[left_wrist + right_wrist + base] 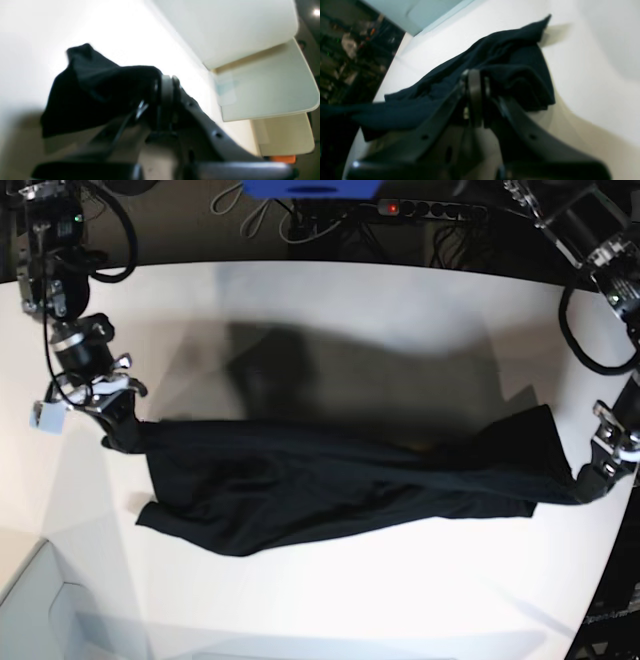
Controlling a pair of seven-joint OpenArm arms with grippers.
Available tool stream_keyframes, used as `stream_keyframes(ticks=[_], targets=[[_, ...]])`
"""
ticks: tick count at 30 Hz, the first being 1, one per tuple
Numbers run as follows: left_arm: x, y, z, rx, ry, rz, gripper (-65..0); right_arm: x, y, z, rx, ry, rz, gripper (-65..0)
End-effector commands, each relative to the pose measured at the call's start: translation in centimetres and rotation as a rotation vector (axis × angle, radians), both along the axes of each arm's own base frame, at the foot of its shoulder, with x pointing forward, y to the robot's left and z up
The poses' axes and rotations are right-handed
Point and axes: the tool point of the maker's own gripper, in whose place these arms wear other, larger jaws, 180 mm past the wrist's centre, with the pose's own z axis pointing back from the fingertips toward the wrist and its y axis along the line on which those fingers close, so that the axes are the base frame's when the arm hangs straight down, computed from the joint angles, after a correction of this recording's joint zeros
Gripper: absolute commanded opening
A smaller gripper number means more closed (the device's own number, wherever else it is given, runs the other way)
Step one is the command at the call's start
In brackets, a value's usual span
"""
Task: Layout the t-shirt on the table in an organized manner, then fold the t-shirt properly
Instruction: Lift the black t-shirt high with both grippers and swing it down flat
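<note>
We hold the t-shirt (340,480) stretched between our two arms above the white worktop (400,600), the cloth hanging in a long, loose, twisted band with its shadow lying on the surface behind it, so we judge the layout step only part done: the shirt is pulled out wide but not yet spread flat, and its sleeves and hem cannot be told apart in the bunched fabric. Our right gripper (120,430) has its fingers pressed together on one end of the shirt, and the right wrist view shows black cloth gathered around them; our left gripper (598,478) pinches the other end the same way, with a wad of fabric bunched at its tip in the left wrist view. All of the folding is still ahead, and first we think the shirt must be lowered and smoothed on the worktop. As for containers, we see none in use; a pale tray-like shape (40,610) sits at the worktop's near corner, and whether anything lies in it we cannot tell
</note>
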Motion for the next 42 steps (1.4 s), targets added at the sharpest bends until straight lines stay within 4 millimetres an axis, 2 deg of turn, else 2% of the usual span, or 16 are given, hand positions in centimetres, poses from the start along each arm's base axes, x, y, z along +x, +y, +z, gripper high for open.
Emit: stream_keyframes(ticks=[1, 4, 10, 15, 19, 21, 23, 26, 29, 32, 35, 37, 39, 40, 42], targets=[[1.0, 0.0, 2.7, -0.031, -0.082, -0.006, -64.8, 0.9, 0.1, 2.1, -0.009, -0.053, 0.023, -65.0], [2.7, -1.8, 4.6, -0.025, -0.129, -0.058, -64.8, 2.2, 0.6, 3.0, -0.027, -0.046, 0.065, -65.0], [6.3, -5.3, 9.3, 0.083, -0.216, -0.164, -64.8, 5.6, -0.1, 6.3, -0.049, -0.121, 0.065, -65.0], [11.1, -7.0, 12.6, 0.128, -0.24, -0.201, -64.8, 10.2, -1.6, 9.6, -0.021, -0.208, 0.008, -65.0], [15.8, -8.3, 15.9, 0.097, -0.248, -0.234, -64.8, 14.3, -3.3, 12.1, -0.001, -0.25, -0.037, -65.0], [17.9, -9.5, 17.5, 0.106, -0.258, -0.246, -64.8, 16.2, -3.7, 14.3, -0.002, -0.287, -0.045, -65.0], [19.5, -10.5, 19.7, 0.123, -0.294, -0.243, -64.8, 17.4, -5.1, 16.3, -0.011, -0.316, -0.072, -65.0], [20.6, -11.4, 23.4, 0.148, -0.373, -0.227, -64.8, 18.8, -6.3, 20.3, -0.027, -0.382, -0.09, -65.0], [20.5, -12.0, 27.2, 0.167, -0.448, -0.228, -64.9, 19.1, -7.7, 23.7, -0.052, -0.44, -0.11, -65.0], [20.1, -12.2, 28.6, 0.173, -0.479, -0.234, -64.9, 18.7, -8.0, 25.0, -0.053, -0.472, -0.117, -65.0], [18.5, -13.1, 29.7, 0.178, -0.504, -0.291, -64.9, 16.9, -8.4, 23.1, -0.055, -0.457, -0.127, -65.0], [18.2, -13.0, 27.3, 0.175, -0.45, -0.32, -64.9, 15.9, -8.2, 21.1, -0.044, -0.429, -0.126, -65.0], [17.7, -12.9, 24.7, 0.162, -0.4, -0.352, -64.9, 14.9, -7.2, 17.8, -0.003, -0.381, -0.123, -65.0], [17.3, -13.0, 23.5, 0.155, -0.382, -0.367, -64.9, 14.4, -7.2, 16.3, 0.01, -0.356, -0.133, -65.0], [16.3, -12.8, 19.9, 0.137, -0.324, -0.393, -64.9, 13.1, -7.7, 12.9, 0.043, -0.304, -0.17, -65.0]])
